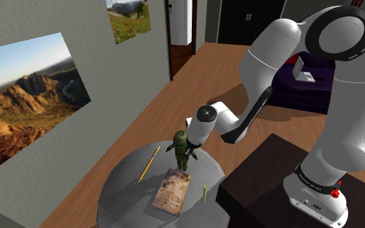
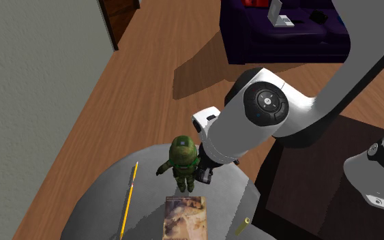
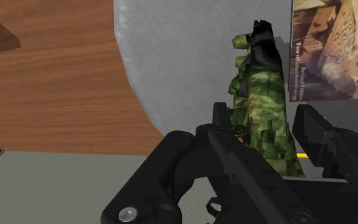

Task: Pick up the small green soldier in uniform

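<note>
The gap inside the black two-finger claw (image 3: 264, 118) is taken up: the upright toy soldier in green camouflage (image 1: 182, 149) is in it, with the fingers still open around it. Under the claw the round grey table (image 1: 122, 194) is bare close around the soldier's feet. Past the fingertips a tan-covered book (image 1: 172, 190) lies flat, low enough to pass over. Beyond the soldier from the claw a thin yellow pencil (image 1: 149, 164) lies flat, apart from both. A small yellow-green stick (image 1: 205, 193) stands near the rim. Behind the claw the dark box stand (image 1: 265, 168) closes that side. Off the table, open wooden floor (image 1: 174, 97) runs to a grey wall (image 1: 77, 52).
</note>
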Controlling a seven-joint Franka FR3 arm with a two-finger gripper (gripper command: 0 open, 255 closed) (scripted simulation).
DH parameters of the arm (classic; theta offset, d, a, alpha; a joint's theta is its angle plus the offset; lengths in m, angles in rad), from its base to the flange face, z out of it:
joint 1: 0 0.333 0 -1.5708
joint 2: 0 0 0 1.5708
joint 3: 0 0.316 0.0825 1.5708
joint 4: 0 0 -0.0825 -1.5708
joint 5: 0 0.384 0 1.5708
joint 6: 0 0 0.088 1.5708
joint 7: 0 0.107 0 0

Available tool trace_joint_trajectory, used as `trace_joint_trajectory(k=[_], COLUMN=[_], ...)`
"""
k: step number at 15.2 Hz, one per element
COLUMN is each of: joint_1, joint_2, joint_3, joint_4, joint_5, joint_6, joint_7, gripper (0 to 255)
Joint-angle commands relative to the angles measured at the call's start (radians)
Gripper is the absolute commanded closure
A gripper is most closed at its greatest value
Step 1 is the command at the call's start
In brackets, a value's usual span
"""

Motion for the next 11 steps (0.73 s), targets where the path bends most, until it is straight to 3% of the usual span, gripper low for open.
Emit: trace_joint_trajectory(k=[1, 4, 11], joint_1=[0.000, -0.001, -0.057], joint_2=[0.002, 0.000, -0.109], joint_3=[-0.001, -0.002, 0.074], joint_4=[-0.001, -0.005, -0.050], joint_5=[-0.001, -0.003, 0.191], joint_6=[0.000, 0.002, -0.021], joint_7=[0.000, 0.002, -0.166], gripper=[255, 255, 255])
